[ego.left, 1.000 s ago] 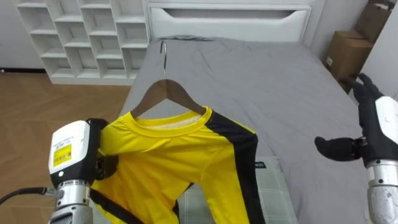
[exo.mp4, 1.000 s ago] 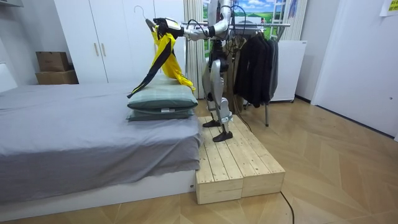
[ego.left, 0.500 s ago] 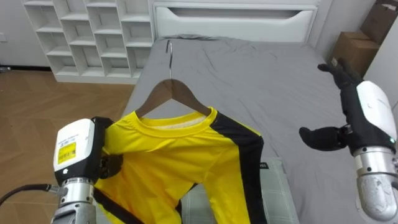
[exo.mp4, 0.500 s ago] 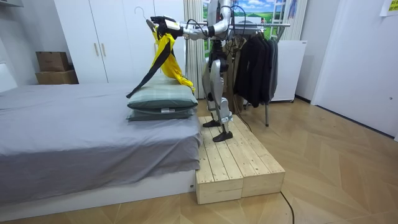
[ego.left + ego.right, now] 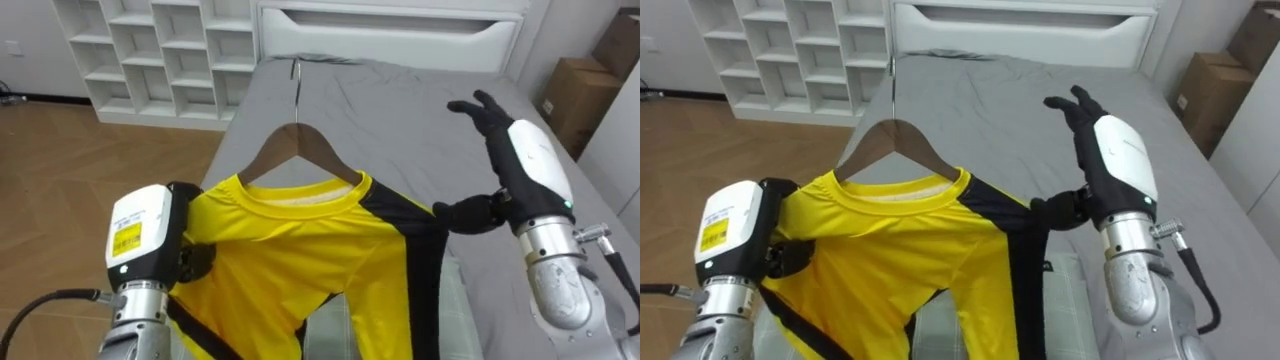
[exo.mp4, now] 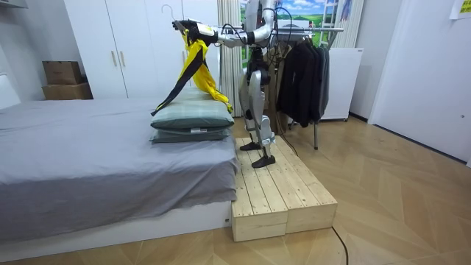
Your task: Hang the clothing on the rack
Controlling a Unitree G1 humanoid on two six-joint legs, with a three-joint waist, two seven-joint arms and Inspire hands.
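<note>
A yellow shirt [image 5: 300, 250] with black stripes hangs on a wooden hanger [image 5: 297, 145] with a metal hook, held up in the air above the bed's near end. My left hand [image 5: 150, 240] is at the lower left, its fingers curled round the shirt's left shoulder where the hanger's end lies under the cloth. My right hand [image 5: 522, 165] is at the shirt's right shoulder with its fingers straight and pointing up, and its thumb touches the black stripe there. In the room view I stand on a wooden platform beside the bed and hold the shirt [image 6: 193, 62] high.
The grey bed [image 5: 400, 100] stretches ahead to a white headboard [image 5: 390, 25]. Stacked pillows [image 6: 193, 121] lie under the shirt. White shelves [image 5: 150, 50] stand at the left and a cardboard box [image 5: 575, 90] at the right. A clothes rack [image 6: 305, 66] with dark garments stands behind me.
My right hand has moved left from the open side to the shirt's right shoulder, and its thumb now touches the cloth. The left hand keeps holding the shirt.
</note>
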